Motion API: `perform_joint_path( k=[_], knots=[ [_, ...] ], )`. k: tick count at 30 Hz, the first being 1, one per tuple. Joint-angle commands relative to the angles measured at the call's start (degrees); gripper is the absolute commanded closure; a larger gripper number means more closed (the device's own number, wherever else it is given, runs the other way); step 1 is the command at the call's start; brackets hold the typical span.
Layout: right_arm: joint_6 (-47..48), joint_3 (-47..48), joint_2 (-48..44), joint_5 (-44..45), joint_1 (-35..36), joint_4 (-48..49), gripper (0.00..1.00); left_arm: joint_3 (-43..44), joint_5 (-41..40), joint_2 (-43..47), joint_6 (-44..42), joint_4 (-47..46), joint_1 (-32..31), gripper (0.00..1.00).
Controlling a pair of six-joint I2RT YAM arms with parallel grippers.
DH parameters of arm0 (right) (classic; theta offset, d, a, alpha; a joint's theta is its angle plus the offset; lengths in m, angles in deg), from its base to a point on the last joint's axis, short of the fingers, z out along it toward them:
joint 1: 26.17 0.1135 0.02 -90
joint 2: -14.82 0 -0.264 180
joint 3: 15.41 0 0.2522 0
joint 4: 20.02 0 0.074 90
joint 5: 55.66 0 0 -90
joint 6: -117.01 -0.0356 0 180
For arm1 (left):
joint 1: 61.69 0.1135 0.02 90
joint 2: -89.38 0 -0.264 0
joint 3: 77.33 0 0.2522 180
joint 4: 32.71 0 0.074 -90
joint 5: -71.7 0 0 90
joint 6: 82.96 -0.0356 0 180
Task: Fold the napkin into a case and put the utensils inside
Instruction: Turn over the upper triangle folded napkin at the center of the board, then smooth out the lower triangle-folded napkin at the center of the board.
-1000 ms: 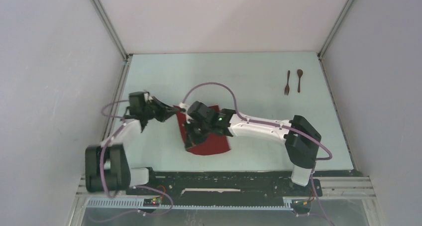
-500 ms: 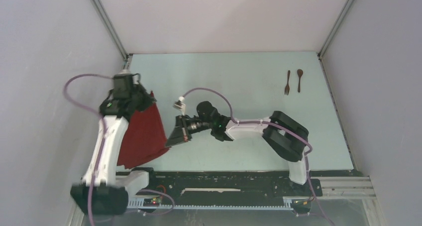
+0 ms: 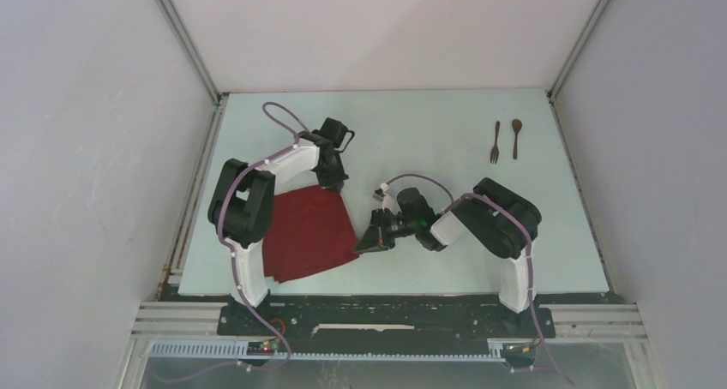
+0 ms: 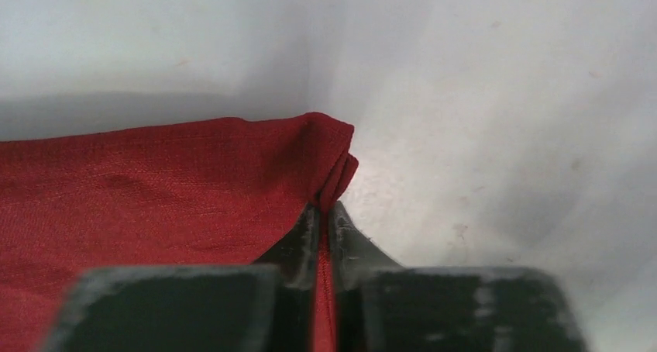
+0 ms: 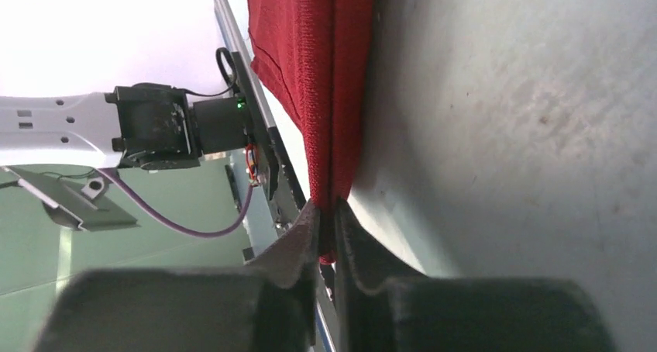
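Note:
The dark red napkin point(image 3: 304, 233) lies folded flat at the table's left front. My left gripper point(image 3: 335, 183) is shut on its far right corner; in the left wrist view the cloth point(image 4: 155, 189) runs pinched between the fingers of the left gripper point(image 4: 326, 212). My right gripper point(image 3: 360, 243) is shut on the napkin's near right corner; the right wrist view shows the cloth point(image 5: 318, 73) clamped in the right gripper point(image 5: 327, 212). The small brown fork point(image 3: 495, 142) and spoon point(image 3: 516, 137) lie side by side at the far right, away from both grippers.
White enclosure walls stand at the left, back and right. A black rail point(image 3: 386, 312) with the arm bases runs along the table's front edge. Purple cables point(image 3: 283, 115) loop over both arms.
The left arm swung from the left wall over the table with the napkin. The cloth hung raised half a second ago and now lies flat. The right gripper moved right, still holding its near right corner.

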Motion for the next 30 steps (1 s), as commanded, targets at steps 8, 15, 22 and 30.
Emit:
perform_joint_path(
  k=[8,15,22,30],
  knots=[
    [21.7,-3.5,-24.8,14.1,-1.5,-47.2,0.26,-0.1,4.2,17.1,-9.2,-5.7,-1.0,0.25],
    [18.8,0.4,-18.9,3.6,-3.6,-38.9,0.36,-23.8,9.1,34.8,-4.1,-8.4,-9.0,0.26],
    [15.4,3.7,-10.3,-0.9,-3.8,-31.0,0.52,-28.8,5.3,31.9,3.9,-8.0,-21.1,0.48],
    [16.0,5.8,-6.2,-1.4,-3.9,-30.6,0.58,-27.7,1.4,27.3,6.3,-6.7,-24.9,0.52]
  ],
)
